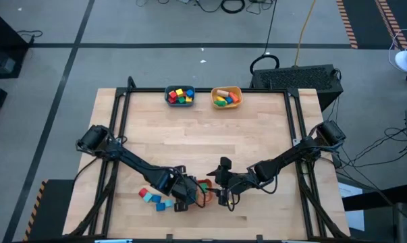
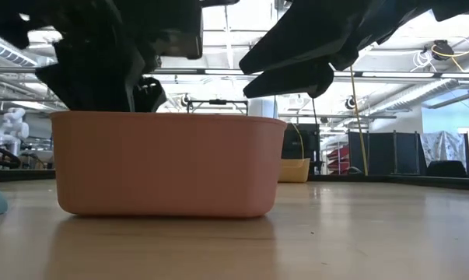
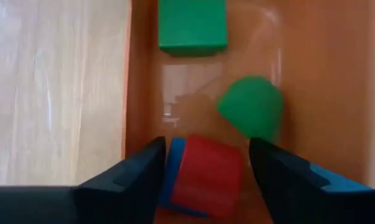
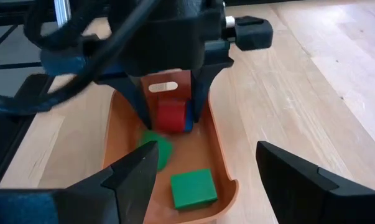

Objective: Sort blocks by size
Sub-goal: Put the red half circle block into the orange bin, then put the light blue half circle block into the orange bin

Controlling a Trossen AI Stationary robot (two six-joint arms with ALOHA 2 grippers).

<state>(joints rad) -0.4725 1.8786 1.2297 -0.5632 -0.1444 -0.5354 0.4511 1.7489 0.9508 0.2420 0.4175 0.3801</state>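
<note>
A red block (image 3: 207, 176) sits between the spread fingers of the left tool (image 3: 203, 180), inside the orange bowl (image 4: 219, 149), with a blue block (image 3: 175, 168) against it; whether the fingers press it cannot be told. 2 green blocks (image 3: 192, 25) lie on the bowl floor. The right tool (image 4: 203, 180) hovers released just beside the bowl. Loose blue and red blocks (image 1: 152, 198) lie near the surface's (image 1: 203, 128) near edge. 2 filled bowls (image 1: 179, 96) stand at the far edge; bare wood between. No legible writing. Cabled floor beyond.
</note>
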